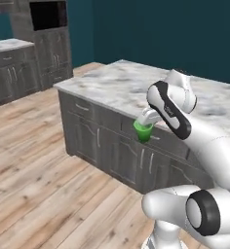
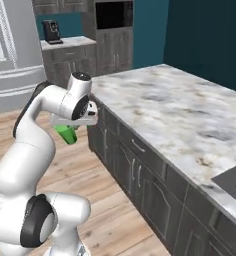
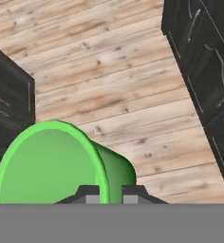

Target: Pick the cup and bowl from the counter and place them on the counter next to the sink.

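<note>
Left base view: gripper (image 1: 145, 123) clamped on the cup (image 1: 144, 132), small and bright green, held in the air just off the front edge of the counter (image 1: 118, 90), level with the grey drawers (image 1: 95, 116) below the marble top. Cup roughly upright here, hanging under the white hand, clear of the plank floor (image 1: 44, 185).

Right base view: same cup (image 2: 67, 133) tilted, carried under the hand beside the counter's (image 2: 175, 110) near corner, over the wooden floor (image 2: 115, 220). Dark sink (image 2: 232, 181) cut off at the right edge, well apart from the cup.

Hand view: finger tips (image 3: 92, 196) closed on the rim wall of the cup (image 3: 52, 166), open mouth turned toward the camera, floor planks (image 3: 128, 80) beyond, dark cabinet fronts (image 3: 204, 66) on both sides.
</note>
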